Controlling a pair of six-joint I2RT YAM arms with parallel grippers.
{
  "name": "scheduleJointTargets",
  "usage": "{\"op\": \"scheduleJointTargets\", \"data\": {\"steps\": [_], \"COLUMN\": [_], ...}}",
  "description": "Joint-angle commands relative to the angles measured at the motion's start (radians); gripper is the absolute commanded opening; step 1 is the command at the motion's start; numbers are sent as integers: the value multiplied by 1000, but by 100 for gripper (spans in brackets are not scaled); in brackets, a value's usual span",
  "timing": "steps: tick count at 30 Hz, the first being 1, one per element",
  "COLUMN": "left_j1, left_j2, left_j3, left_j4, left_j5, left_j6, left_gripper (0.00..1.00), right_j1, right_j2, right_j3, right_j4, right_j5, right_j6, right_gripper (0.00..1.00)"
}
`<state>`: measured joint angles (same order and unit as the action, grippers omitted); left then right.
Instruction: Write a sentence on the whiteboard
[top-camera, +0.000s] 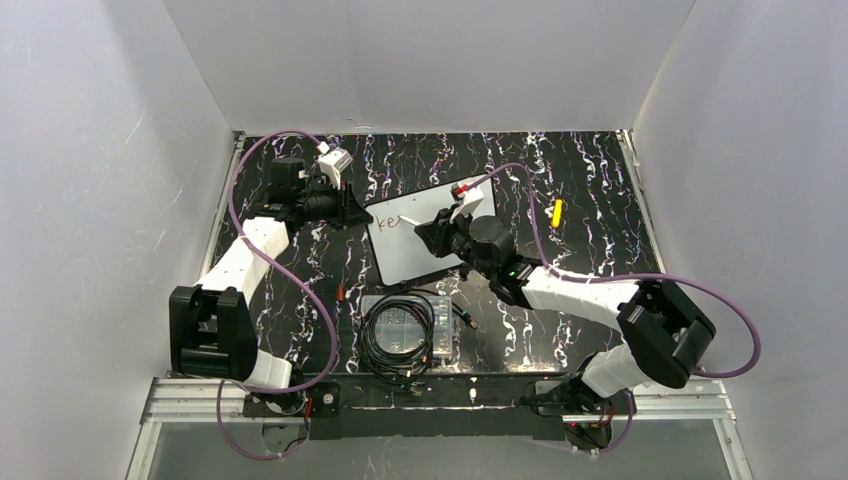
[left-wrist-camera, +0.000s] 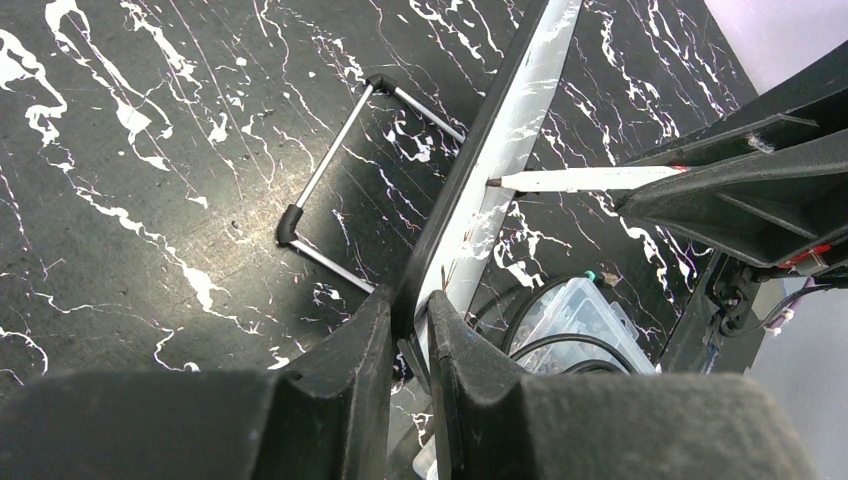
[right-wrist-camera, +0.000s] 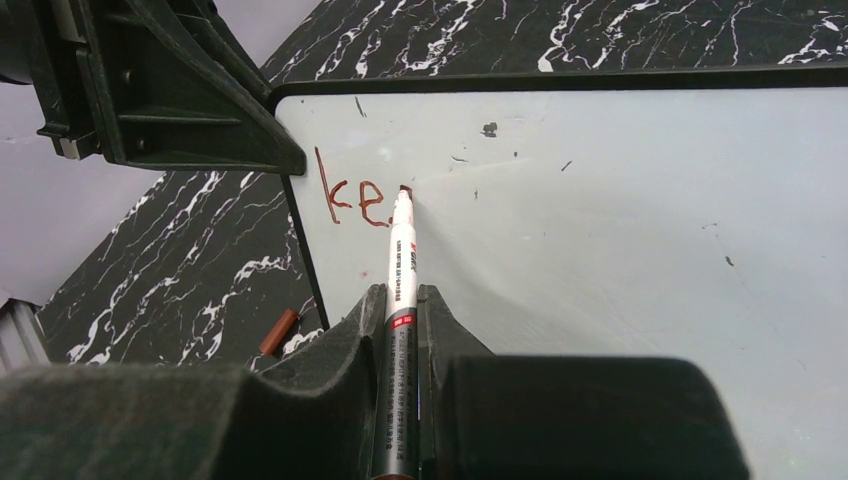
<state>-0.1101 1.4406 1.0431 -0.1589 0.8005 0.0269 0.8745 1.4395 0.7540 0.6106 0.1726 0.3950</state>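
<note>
While the left tool clamps the whiteboard, the right tool pinches a marker, tip beside the sentence.

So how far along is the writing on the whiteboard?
Barely started. Done: only the letters "ke" are on the whiteboard, near its clamped edge. In hand: the left gripper grips that edge, and the right gripper holds the marker with its tip on the board just past the "e". Left: the rest of the sentence; most of the board is blank.
</note>
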Motion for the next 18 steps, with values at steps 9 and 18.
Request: {"op": "scheduleJointTargets", "data": {"steps": [9, 18], "left_j1": [10, 11], "left_j2": [-55, -57], "left_j3": [27, 25], "left_j4": [-16, -14], "left_j5": [-12, -13], "left_j6": [31, 30], "left_gripper": [0, 0], "right_j1": [-5, -5], "right_j2": [18, -19], "right_j3": [13, -61], "right_j4": [37, 16], "right_j5": [-34, -18], "right_j6": [7, 29], "right_gripper": [1, 1]}}
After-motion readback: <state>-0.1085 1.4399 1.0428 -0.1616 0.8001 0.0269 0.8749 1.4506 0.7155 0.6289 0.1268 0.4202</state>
